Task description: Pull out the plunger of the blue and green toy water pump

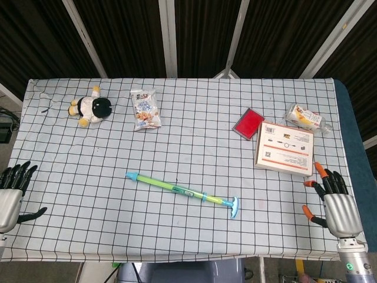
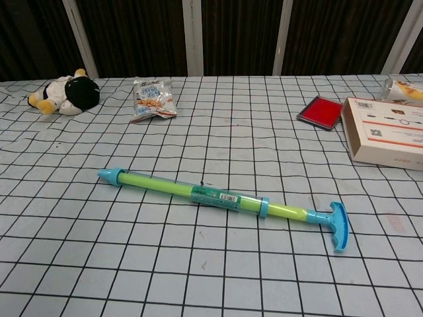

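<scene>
The blue and green toy water pump lies flat near the table's front, its blue tip to the left and its blue T-handle to the right. A short length of green plunger rod shows between barrel and handle. My left hand hangs at the table's left edge, fingers apart, holding nothing. At the front right corner my right hand stands with fingers spread and empty, well right of the handle. Neither hand shows in the chest view.
A plush cow and a snack bag lie at the back left. A red pad, a cardboard box and a wrapped snack sit at the back right.
</scene>
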